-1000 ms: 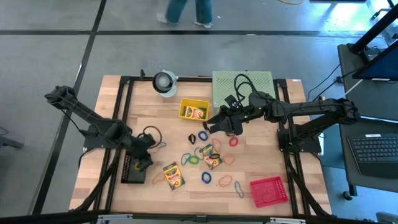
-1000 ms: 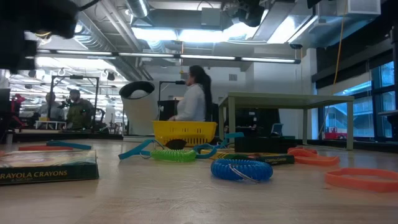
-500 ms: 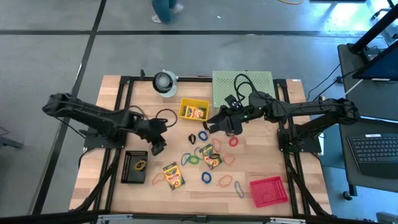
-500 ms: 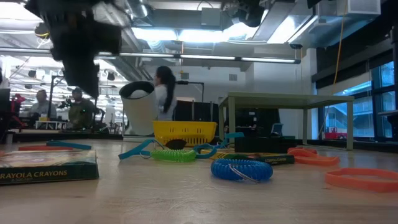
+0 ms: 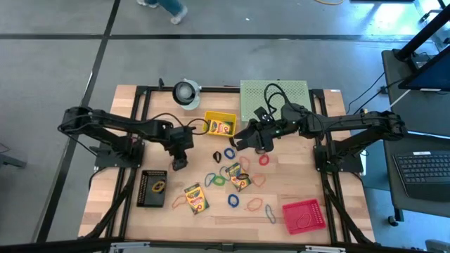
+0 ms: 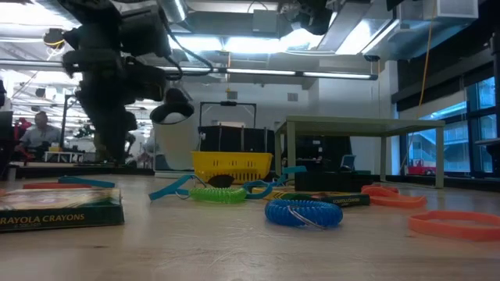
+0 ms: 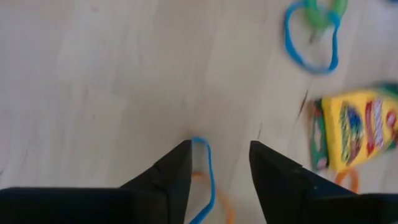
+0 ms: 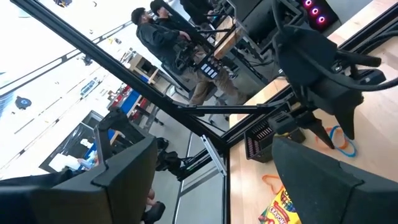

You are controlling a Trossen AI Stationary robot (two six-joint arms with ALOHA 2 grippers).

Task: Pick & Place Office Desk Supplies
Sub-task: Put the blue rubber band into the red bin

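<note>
Readable on the crayon box (image 6: 58, 209): "CRAYOLA CRAYONS". Left gripper (image 5: 178, 163) open above the wood, holding nothing. Right gripper (image 5: 238, 142) open wide, empty, near the yellow basket (image 5: 219, 125).

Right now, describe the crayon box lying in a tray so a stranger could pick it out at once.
Start at the pale green stand at the table's far edge. Just beside it, toward the left arm, sits a yellow tray holding a crayon box. The other two crayon boxes lie loose on the wood; only this one is in a tray.
</note>
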